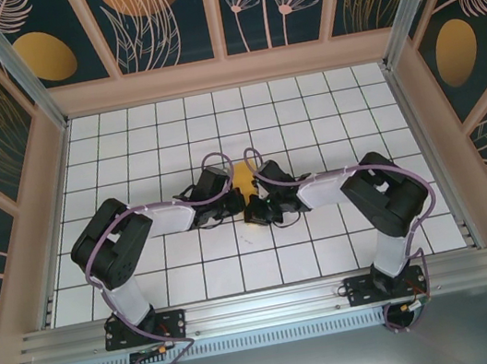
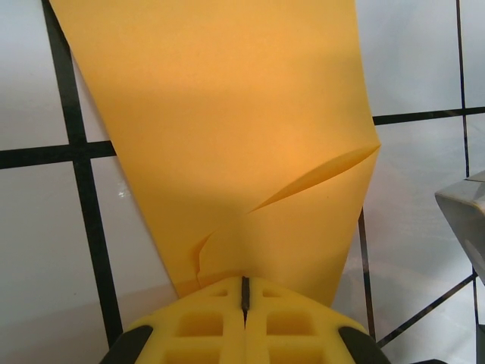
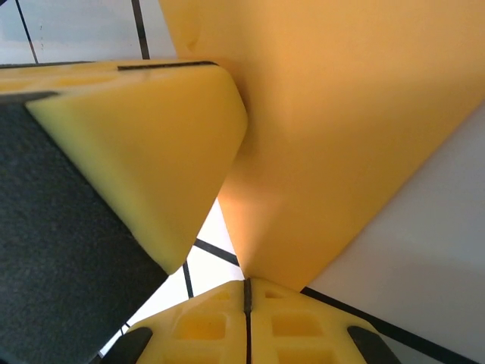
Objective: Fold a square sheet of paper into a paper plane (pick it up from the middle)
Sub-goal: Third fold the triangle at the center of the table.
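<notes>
The orange-yellow sheet of paper [image 1: 243, 180] is folded into a tapered shape and sits at the middle of the white gridded table [image 1: 307, 115]. Both grippers meet at its near end. My left gripper [image 1: 240, 203] comes in from the left. In the left wrist view its yellow jaws [image 2: 245, 282] are shut on the paper's narrow end [image 2: 227, 114], where a crease and a small tear run up from the jaws. My right gripper [image 1: 259, 207] [image 3: 247, 284] is shut on a pointed corner of the paper [image 3: 341, 114]. A left finger [image 3: 151, 144] presses close beside it.
Wooden-framed walls with painted panels [image 1: 45, 56] close in the table on three sides. An aluminium rail [image 1: 265, 307] carrying both arm bases runs along the near edge. Part of the right arm's grey body [image 2: 464, 216] shows at the edge of the left wrist view.
</notes>
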Motion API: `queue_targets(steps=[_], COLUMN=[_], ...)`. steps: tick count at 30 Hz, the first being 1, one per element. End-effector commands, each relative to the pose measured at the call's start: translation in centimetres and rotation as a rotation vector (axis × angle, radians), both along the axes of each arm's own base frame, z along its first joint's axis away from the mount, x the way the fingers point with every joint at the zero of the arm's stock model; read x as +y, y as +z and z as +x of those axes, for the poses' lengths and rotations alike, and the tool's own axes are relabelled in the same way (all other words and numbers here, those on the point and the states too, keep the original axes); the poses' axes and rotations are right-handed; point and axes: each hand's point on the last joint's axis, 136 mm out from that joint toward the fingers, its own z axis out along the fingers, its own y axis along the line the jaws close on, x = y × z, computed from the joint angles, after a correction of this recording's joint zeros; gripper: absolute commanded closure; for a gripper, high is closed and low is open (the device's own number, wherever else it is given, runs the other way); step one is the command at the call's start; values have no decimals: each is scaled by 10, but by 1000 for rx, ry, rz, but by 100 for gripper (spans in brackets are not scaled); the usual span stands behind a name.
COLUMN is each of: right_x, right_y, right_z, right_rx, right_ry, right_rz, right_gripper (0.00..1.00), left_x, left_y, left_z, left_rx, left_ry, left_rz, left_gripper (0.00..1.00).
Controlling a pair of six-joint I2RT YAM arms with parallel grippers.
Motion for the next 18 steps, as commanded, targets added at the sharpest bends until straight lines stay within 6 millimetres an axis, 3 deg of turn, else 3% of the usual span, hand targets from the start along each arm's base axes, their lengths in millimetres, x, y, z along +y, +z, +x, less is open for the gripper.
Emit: queue_targets(steps=[1,5,8,13,18], right_x=[-11,-3,-15,-37,-36], right_y=[-17,33,57,58,51], right_z=[-8,12,35,62,76], right_rx=[29,-78,-144,-168,-165], right_ry=[-3,-13,-60,-115,-117], right_rz=[-85,1,42,73,89], right_gripper=[91,90,89,89,89], left_x=[27,28,28,28,28], left_y=[-33,-33,-32,-32,-33], left_z=[-17,-18,-18,-18,-19], left_rx=[84,83,83,82,84], left_ry=[27,29,30,27,27], left_rz=[121,125,123,124,124], left_gripper=[100,100,100,100,100])
